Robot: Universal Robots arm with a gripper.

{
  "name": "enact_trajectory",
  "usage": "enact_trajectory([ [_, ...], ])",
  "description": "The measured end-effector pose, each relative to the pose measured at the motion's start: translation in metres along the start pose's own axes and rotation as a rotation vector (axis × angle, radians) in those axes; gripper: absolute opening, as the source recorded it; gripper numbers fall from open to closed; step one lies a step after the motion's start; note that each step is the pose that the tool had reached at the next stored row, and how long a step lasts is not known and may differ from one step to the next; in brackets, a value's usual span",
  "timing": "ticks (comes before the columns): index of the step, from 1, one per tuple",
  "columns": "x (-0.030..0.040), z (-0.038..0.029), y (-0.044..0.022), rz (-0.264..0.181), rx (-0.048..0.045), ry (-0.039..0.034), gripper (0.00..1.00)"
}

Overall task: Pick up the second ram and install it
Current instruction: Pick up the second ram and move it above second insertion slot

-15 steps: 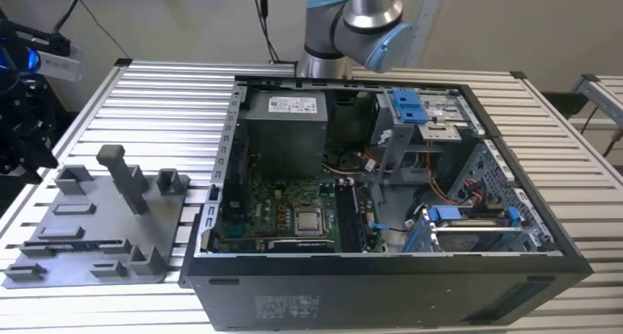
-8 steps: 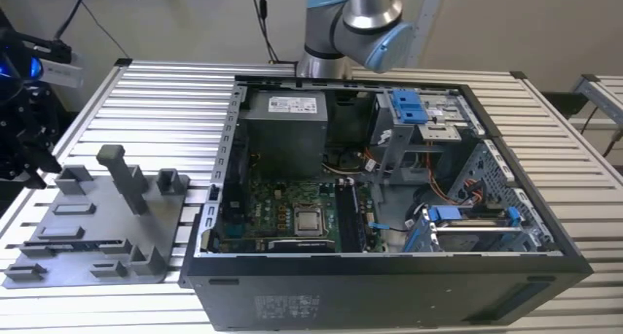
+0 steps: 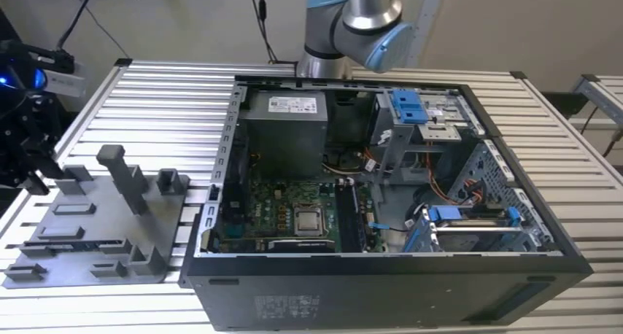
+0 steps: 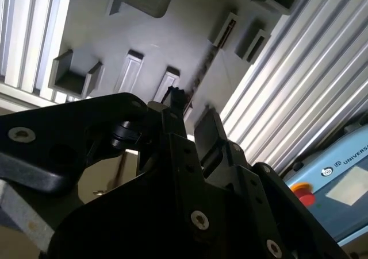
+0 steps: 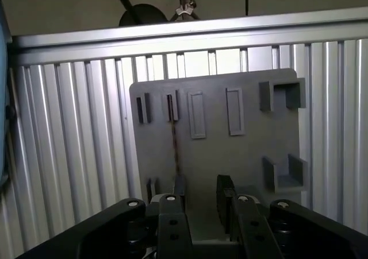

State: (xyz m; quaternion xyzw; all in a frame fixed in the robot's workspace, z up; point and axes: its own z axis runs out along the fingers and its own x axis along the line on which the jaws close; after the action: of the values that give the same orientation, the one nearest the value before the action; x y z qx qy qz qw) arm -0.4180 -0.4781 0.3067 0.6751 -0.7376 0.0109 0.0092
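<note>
The second ram (image 5: 174, 138) stands on its thin edge in the grey tray (image 5: 241, 155), held between small slotted blocks. In the first wrist view it is a dark line running from the tray's far blocks toward my gripper (image 5: 202, 191). The gripper is open with nothing between its fingers. It hovers over the tray's near end, with one finger (image 5: 179, 185) close beside the stick's near end. The second wrist view has the ram (image 4: 202, 72) just beyond the fingertips (image 4: 177, 97). In the exterior view the gripper (image 3: 35, 177) hangs at the tray's left side, above the ram (image 3: 86, 244).
An open computer case (image 3: 389, 276) lies to the exterior view's right of the tray (image 3: 165, 224), with a green motherboard (image 3: 277, 210) and long black sockets (image 3: 349, 217) inside. Tall grey blocks (image 3: 125, 175) rise from the tray. Everything rests on a ribbed aluminium table (image 3: 165, 101).
</note>
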Motion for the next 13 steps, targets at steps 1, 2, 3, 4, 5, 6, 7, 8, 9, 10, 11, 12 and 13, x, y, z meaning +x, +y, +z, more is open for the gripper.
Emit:
enact_trajectory([
  [1,0.0005,0.0019,-0.0001,0.000,0.0001,-0.0001,0.36],
  [2,0.0008,0.0037,0.0000,0.000,0.0002,-0.0001,0.36],
  [3,0.0009,0.0055,0.0000,0.000,0.0002,-0.0001,0.36],
  [4,0.0015,0.0073,-0.0002,-0.001,0.0002,-0.0001,0.36],
  [5,0.0019,0.0092,-0.0002,-0.001,0.0003,-0.0001,0.36],
  [6,0.0023,0.0108,-0.0002,-0.001,0.0003,-0.0001,0.36],
  [7,0.0031,0.0125,-0.0003,-0.001,0.0001,0.0001,0.36],
  [8,0.0039,0.0143,-0.0004,-0.001,0.0001,0.0001,0.36],
  [9,0.0044,0.0163,-0.0004,-0.001,0.0002,0.0000,0.36],
  [10,0.0051,0.0180,-0.0005,-0.001,0.0001,0.0001,0.36],
  [11,0.0059,0.0200,-0.0005,-0.001,0.0003,-0.0001,0.36],
  [12,0.0065,0.0219,-0.0006,-0.001,0.0004,-0.0002,0.36],
  [13,0.0073,0.0236,-0.0006,-0.001,0.0002,0.0000,0.36],
])
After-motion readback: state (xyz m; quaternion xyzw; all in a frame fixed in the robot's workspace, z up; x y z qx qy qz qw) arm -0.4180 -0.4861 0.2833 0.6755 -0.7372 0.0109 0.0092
